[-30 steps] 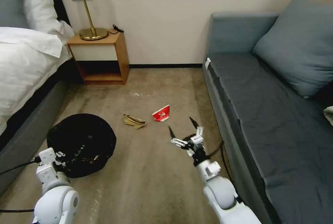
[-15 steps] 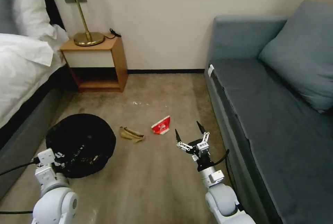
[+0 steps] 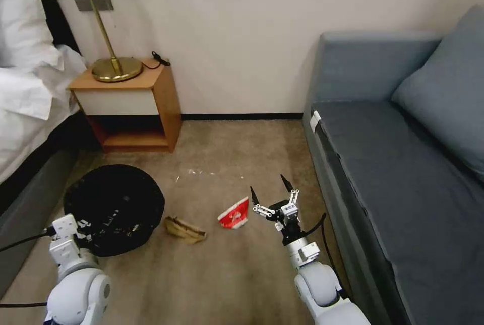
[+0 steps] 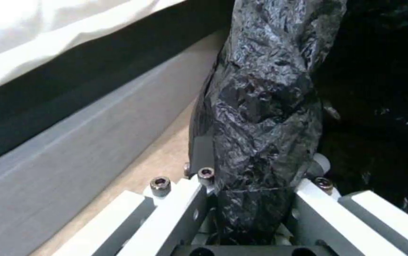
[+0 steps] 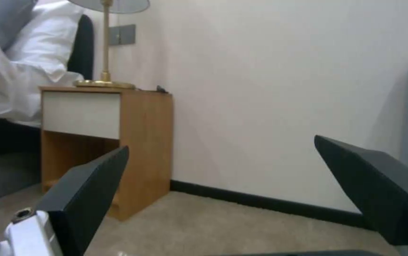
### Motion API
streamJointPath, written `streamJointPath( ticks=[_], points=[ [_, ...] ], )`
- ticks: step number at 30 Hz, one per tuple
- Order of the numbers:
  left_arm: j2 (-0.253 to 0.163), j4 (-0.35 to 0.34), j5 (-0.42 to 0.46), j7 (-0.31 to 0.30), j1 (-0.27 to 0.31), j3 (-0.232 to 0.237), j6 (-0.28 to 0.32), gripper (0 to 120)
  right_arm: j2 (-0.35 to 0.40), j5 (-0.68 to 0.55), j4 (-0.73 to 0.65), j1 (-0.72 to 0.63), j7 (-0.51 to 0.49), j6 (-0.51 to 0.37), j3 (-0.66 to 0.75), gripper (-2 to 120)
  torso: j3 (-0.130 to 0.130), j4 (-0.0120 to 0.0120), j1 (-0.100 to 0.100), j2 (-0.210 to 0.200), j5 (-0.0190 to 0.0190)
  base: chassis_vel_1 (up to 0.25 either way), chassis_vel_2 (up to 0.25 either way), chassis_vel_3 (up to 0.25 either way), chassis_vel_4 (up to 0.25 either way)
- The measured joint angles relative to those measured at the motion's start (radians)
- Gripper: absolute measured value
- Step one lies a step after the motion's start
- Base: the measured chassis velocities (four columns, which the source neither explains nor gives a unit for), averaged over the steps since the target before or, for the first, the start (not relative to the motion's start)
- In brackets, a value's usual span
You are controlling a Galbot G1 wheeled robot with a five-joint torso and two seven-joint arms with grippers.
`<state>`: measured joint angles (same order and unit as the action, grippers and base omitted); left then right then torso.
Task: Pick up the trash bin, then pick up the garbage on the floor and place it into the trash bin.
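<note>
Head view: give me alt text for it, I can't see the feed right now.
The right gripper hangs open just right of a red-and-white packet on the beige carpet, a tan paper wad lying further left. The left gripper grips the rim of the round black-lined trash bin, between a white bed and grey sofa.

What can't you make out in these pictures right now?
- Trash bin body: head view, black liner covers it.
- Red-and-white packet print: head view, too small.
- Left gripper fingertips: left wrist view, behind bagged rim.
- Floor below right gripper: right wrist view faces the wall.
</note>
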<state>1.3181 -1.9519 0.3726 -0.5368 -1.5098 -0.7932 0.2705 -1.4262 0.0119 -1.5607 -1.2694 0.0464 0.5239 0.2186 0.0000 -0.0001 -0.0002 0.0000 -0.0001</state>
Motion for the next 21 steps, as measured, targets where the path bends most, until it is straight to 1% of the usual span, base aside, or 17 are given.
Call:
streamJointPath(
  ticks=[4,6,7,9,12,13,14,16,17,18,20,21],
  points=[
    [0.001,-0.002,0.001,0.0,0.002,0.0,0.0,2,0.005,-0.005,0.007,0.019,-0.015,-0.006,-0.023,100,0.0,-0.0001,0.0,0.0,0.0,-0.212,0.217,0.219,-0.219],
    [0.001,-0.002,0.001,0.001,0.003,0.0,0.001,2,0.026,-0.026,0.007,0.043,-0.02,-0.045,-0.053,100,0.0,-0.0002,0.0,0.0,0.0002,-0.125,0.15,0.156,-0.154],
    [0.001,-0.002,0.001,0.001,0.003,0.0,0.001,2,0.026,-0.026,0.007,0.043,-0.02,-0.045,-0.053,100,0.0,-0.0002,0.0,0.0,0.0002,-0.091,0.115,0.156,-0.154],
    [0.002,-0.003,0.002,0.001,0.002,0.001,0.001,2,0.061,-0.063,0.01,0.079,-0.021,-0.1,-0.097,100,0.0,-0.0002,0.0,0.0,0.0,-0.046,0.058,0.022,-0.037],
    [0.002,-0.007,0.001,0.001,-0.002,0.001,0.001,2,0.144,-0.133,0.012,0.16,-0.033,-0.241,-0.211,100,0.0,0.0,0.0,0.0,0.0003,0.0,0.0,0.0,0.0],
    [0.002,-0.007,0.001,0.001,-0.002,0.001,0.001,2,0.144,-0.133,0.012,0.16,-0.033,-0.241,-0.211,100,0.0,0.0,0.0,0.0,0.0003,0.0,0.0,0.0,0.0],
    [0.002,-0.007,0.001,0.001,-0.003,0.0,0.001,2,0.176,-0.165,0.009,0.192,-0.029,-0.295,-0.257,100,0.0,0.0002,0.0,0.0,0.0002,0.065,-0.038,-0.033,0.037],
    [0.001,-0.008,0.001,0.0,-0.005,-0.001,0.001,2,0.238,-0.245,-0.003,0.272,-0.008,-0.437,-0.376,100,0.0,0.0002,0.0,0.0,0.0002,0.0,0.0,0.0,0.0],
    [0.001,-0.008,0.001,0.0,-0.005,-0.001,0.001,2,0.238,-0.245,-0.003,0.272,-0.008,-0.437,-0.376,100,0.0,0.0002,0.0,0.0,0.0002,0.0,0.0,0.0,0.0],
    [0.0,-0.009,0.001,0.0,-0.005,-0.002,0.001,2,0.271,-0.312,-0.006,0.335,-0.004,-0.526,-0.456,100,0.0,0.0001,0.0,0.0,0.0002,0.0,0.0,0.0,0.0],
    [0.003,-0.009,0.001,0.001,-0.003,-0.002,0.001,2,0.295,-0.431,0.001,0.448,-0.031,-0.629,-0.606,100,0.0,-0.0001,0.0,0.0,0.0002,0.0,0.0,0.0,0.0],
    [0.007,-0.009,0.0,0.001,-0.002,-0.002,0.002,2,0.299,-0.485,0.008,0.506,-0.048,-0.676,-0.678,100,0.0,0.0003,0.0,0.0,0.0002,0.0,0.0,0.0,0.0]
  ],
)
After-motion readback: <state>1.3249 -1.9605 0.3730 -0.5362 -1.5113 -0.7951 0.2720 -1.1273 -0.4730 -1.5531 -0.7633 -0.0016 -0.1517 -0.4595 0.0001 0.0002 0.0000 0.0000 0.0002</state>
